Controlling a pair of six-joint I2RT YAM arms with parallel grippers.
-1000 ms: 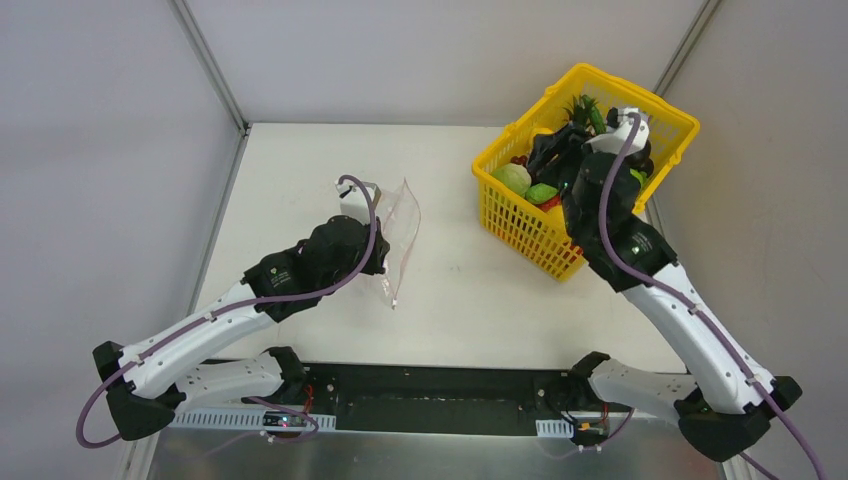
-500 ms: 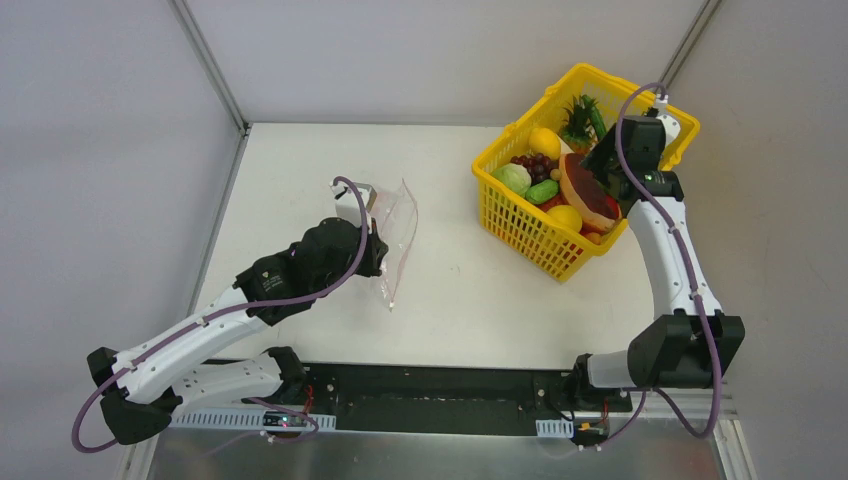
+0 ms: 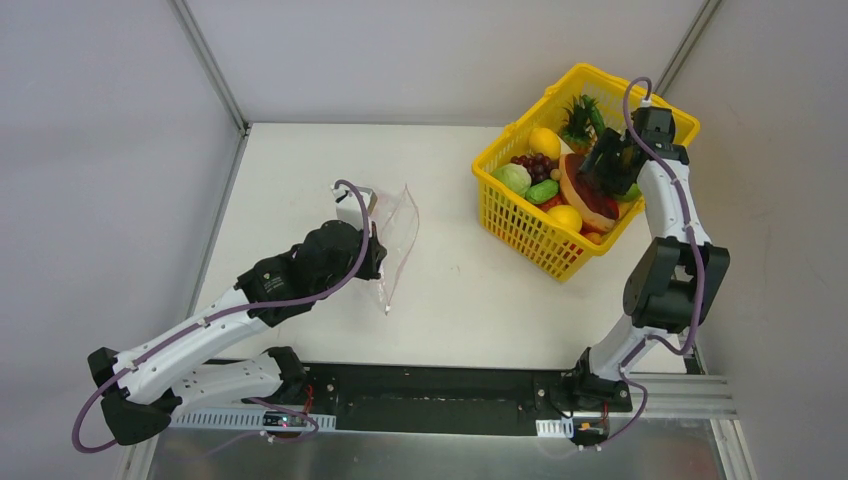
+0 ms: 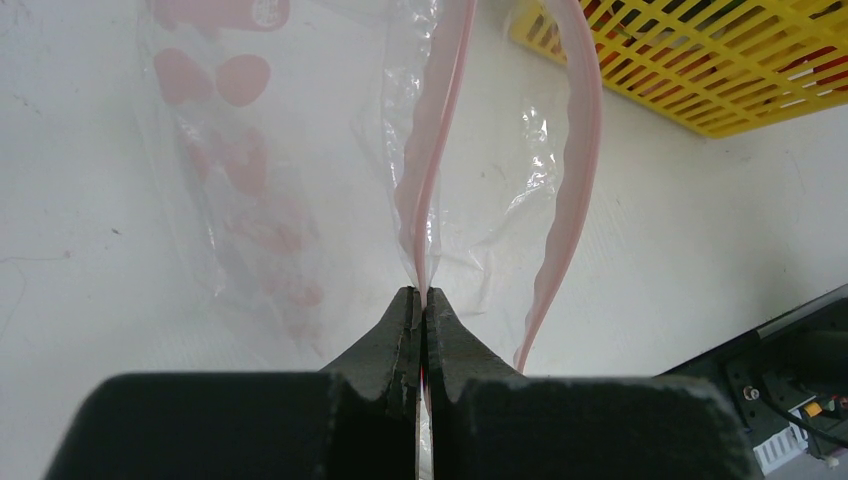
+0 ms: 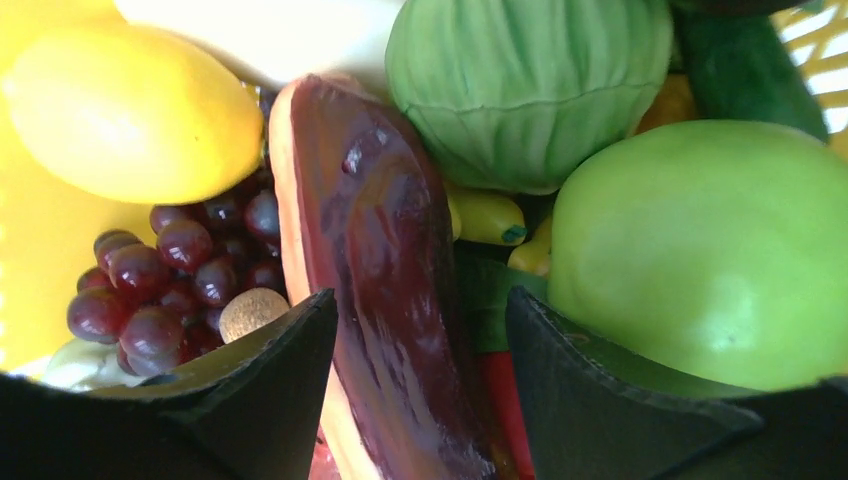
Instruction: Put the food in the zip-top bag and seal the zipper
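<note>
The left jaws are pinching the zipper (image 4: 590,120) of the bag (image 3: 398,230), which is hanging over the desk (image 3: 480,290) at the left. The right jaws are standing open around a brown slab (image 5: 390,260) among the food (image 3: 513,178) in the far-right basket (image 3: 525,230).

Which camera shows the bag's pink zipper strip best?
The left wrist view: the zipper fills the frame, its two pink tracks parted, one pinched in the shut left end effector. The top view shows it only as a thin pink line along the edge of the bag. The right wrist view misses it entirely.
</note>
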